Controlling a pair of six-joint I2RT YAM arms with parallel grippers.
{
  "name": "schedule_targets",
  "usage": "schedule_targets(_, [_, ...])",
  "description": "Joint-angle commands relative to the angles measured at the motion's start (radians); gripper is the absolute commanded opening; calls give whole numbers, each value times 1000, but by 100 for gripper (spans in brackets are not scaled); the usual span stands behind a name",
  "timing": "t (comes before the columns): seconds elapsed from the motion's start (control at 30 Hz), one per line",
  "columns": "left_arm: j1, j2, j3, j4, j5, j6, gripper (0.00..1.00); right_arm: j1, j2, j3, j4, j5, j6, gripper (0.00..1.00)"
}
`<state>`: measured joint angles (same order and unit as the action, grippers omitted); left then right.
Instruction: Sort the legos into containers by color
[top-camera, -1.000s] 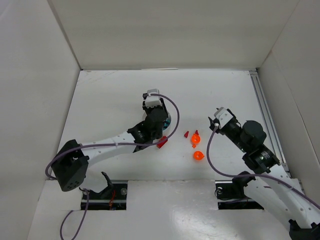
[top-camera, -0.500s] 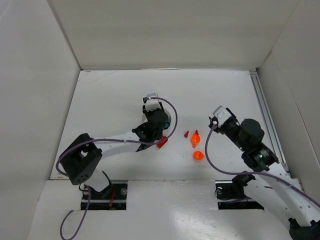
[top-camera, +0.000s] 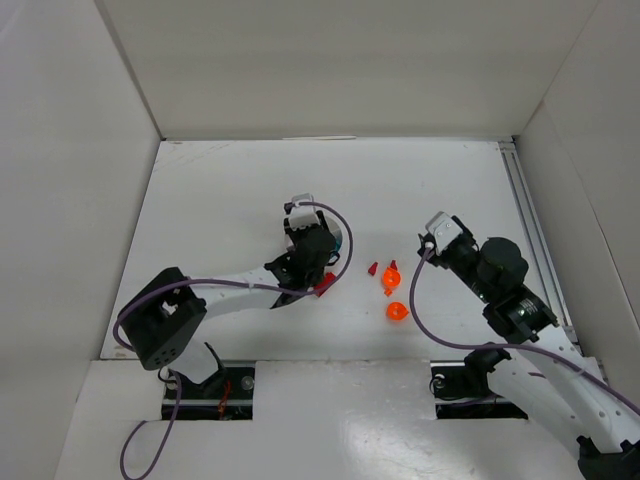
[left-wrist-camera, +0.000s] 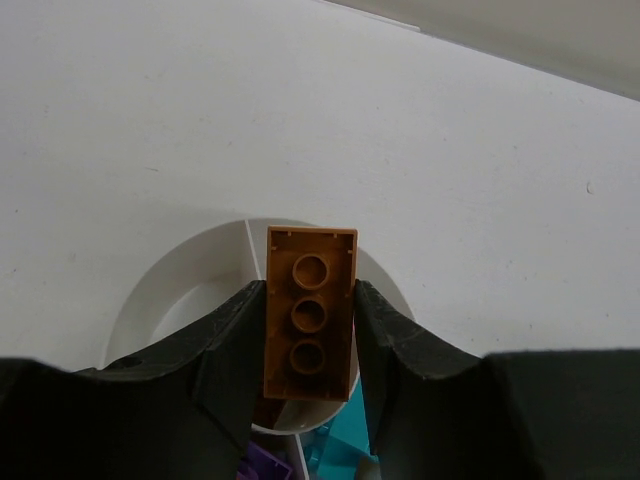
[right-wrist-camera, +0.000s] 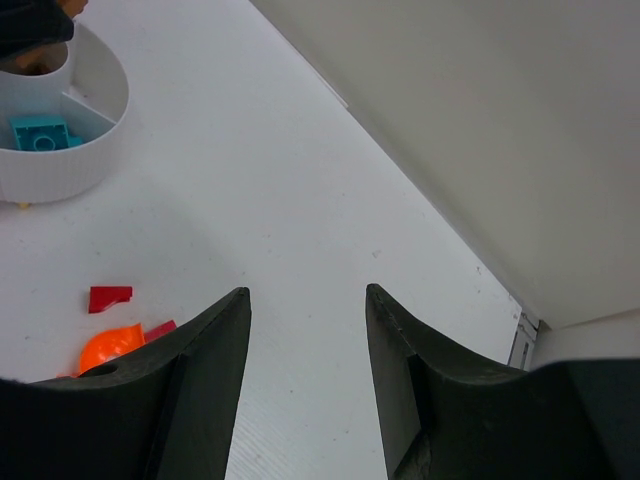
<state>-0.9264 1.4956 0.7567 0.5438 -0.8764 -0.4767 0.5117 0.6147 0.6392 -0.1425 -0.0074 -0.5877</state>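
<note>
The left gripper (left-wrist-camera: 308, 300) is clamped on a brown brick (left-wrist-camera: 311, 262), whose face with three round rings is turned to the wrist camera. It is held over the white dish (left-wrist-camera: 175, 275), while the right gripper (right-wrist-camera: 305, 298) hovers well to the dish's right, jaws apart with nothing between them. The dish holds a teal brick (right-wrist-camera: 40, 133) in one wedge and a purple one (left-wrist-camera: 262, 466) beside it. On the table (top-camera: 230, 190) between the arms lie orange rounded pieces (top-camera: 397, 311), a red brick (top-camera: 323, 287) and a small red wedge (right-wrist-camera: 108, 297).
</note>
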Motion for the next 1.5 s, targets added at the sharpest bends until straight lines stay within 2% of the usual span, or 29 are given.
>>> schedule_targets(0.0, [-18, -5, -7, 36, -32, -26, 36, -4, -23, 45, 11, 11, -3, 55])
schedule_targets(0.1, [-19, -5, 3, 15, -41, -26, 39, -4, -23, 36, 1, 11, -3, 55])
schedule_targets(0.33, [-19, -5, 12, -16, -50, -59, 39, -4, -32, 36, -8, 11, -3, 55])
schedule_targets(0.43, [-29, -47, 12, -28, -62, -59, 43, -4, -41, 36, -8, 11, -3, 55])
schedule_targets(0.57, [-38, -138, 3, -60, -50, -59, 49, -4, -18, 36, -17, 0, 8, 62])
schedule_targets(0.6, [-38, -164, 3, -61, -33, -59, 53, -4, -9, 36, -31, -12, 8, 65])
schedule_targets(0.63, [-38, -191, 3, -70, -17, -45, 69, -4, 0, 46, -31, -28, 17, 68])
schedule_targets(0.73, [-38, -303, 3, -103, 106, 38, 96, -4, 46, 56, -68, -57, 51, 85])
schedule_targets(0.77, [-38, -328, 3, -132, 132, 38, 100, -4, 69, 56, -68, -74, 51, 88])
schedule_targets(0.8, [-38, -372, 27, -206, 178, 26, 100, -4, 83, 56, -68, -97, 51, 92])
schedule_targets(0.93, [-38, -486, 47, -401, 238, -49, 100, -4, 166, 25, -2, -294, 42, 93])
schedule_targets(0.97, [-38, -511, 47, -442, 238, -119, 100, 25, 187, 11, 29, -314, 42, 93])
schedule_targets(1.07, [-38, -606, 1, -571, 292, -207, 100, 103, 275, -15, 113, -342, -18, 93])
schedule_targets(1.13, [-38, -676, -39, -655, 319, -249, 100, 192, 359, -15, 152, -353, -112, 93])
schedule_targets(1.2, [-38, -719, -59, -712, 349, -293, 100, 243, 434, -4, 179, -433, -177, 93])
schedule_targets(1.3, [-38, -796, -68, -827, 358, -368, 100, 264, 594, 49, 199, -544, -262, 88])
schedule_targets(1.37, [-38, -846, -77, -893, 358, -413, 100, 303, 678, 68, 208, -554, -299, 88])
schedule_targets(1.47, [-38, -908, -86, -935, 346, -447, 100, 364, 758, 112, 208, -491, -334, 88])
